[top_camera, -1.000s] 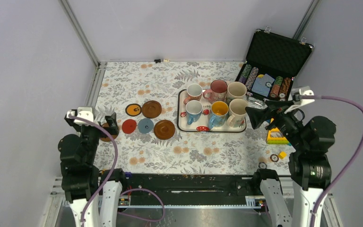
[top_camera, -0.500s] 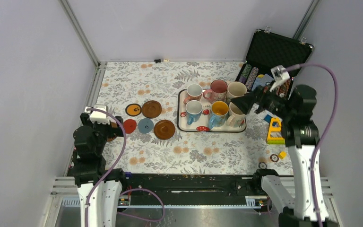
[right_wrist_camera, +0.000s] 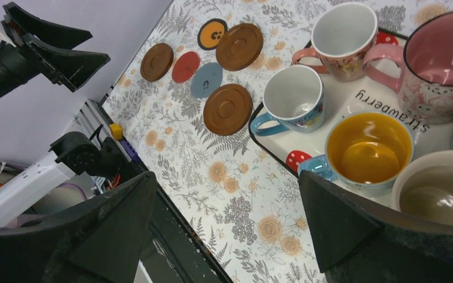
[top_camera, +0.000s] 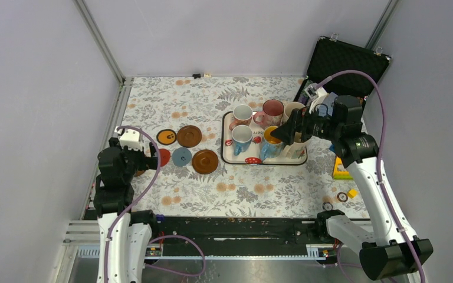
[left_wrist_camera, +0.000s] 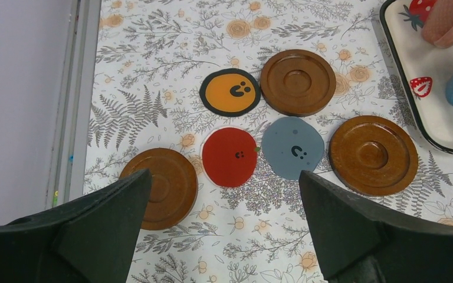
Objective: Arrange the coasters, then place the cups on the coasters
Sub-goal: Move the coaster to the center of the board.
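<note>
Six coasters lie left of the tray: black with an orange centre (left_wrist_camera: 230, 92), red (left_wrist_camera: 230, 157), grey-blue (left_wrist_camera: 294, 147) and three dark brown ones (left_wrist_camera: 298, 81) (left_wrist_camera: 373, 154) (left_wrist_camera: 162, 187). My left gripper (left_wrist_camera: 224, 175) hangs open above the red one's near edge, holding nothing. Six cups stand on the white tray (top_camera: 223, 143): white with a pink handle (right_wrist_camera: 343, 35), pink (right_wrist_camera: 439, 65), white-and-blue (right_wrist_camera: 295, 97), blue with yellow inside (right_wrist_camera: 367, 147) and two cream ones (top_camera: 295, 111) (right_wrist_camera: 439, 188). My right gripper (top_camera: 283, 132) hovers open over the blue cup.
An open black case of poker chips (top_camera: 342, 76) stands at the back right. A yellow toy block (top_camera: 342, 171) and small loose pieces (top_camera: 342, 196) lie on the right. A metal frame rail (top_camera: 117, 112) borders the table's left edge.
The right arm swung left from beside the tray to above its front row of cups. The left arm moved down and slightly right towards the coasters. Both grippers stayed open.
</note>
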`<state>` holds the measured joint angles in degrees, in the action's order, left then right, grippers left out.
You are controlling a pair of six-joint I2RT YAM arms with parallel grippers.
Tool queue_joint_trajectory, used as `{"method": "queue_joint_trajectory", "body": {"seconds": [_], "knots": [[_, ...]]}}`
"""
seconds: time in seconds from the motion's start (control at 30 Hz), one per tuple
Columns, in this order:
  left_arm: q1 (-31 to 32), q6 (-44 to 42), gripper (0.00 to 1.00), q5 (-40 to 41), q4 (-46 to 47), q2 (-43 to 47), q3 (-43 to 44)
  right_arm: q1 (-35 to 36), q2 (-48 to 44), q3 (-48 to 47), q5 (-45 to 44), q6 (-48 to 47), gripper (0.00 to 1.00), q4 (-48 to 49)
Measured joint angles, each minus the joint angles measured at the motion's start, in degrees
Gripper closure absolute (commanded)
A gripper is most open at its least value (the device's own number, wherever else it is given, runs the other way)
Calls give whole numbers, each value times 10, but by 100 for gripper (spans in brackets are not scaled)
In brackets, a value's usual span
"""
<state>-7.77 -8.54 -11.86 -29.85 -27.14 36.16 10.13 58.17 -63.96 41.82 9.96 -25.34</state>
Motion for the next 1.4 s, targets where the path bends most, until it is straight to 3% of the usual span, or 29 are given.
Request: {"method": "queue_joint_trajectory", "body": {"seconds": [0.87, 1.4], "knots": [[-2, -16, 1, -48, -19, -64, 2, 19, 4, 41, -32, -1, 2, 8], [-18, -20, 1, -79, -37, -57, 5, 19, 4, 47, -68, -3, 2, 8]]}}
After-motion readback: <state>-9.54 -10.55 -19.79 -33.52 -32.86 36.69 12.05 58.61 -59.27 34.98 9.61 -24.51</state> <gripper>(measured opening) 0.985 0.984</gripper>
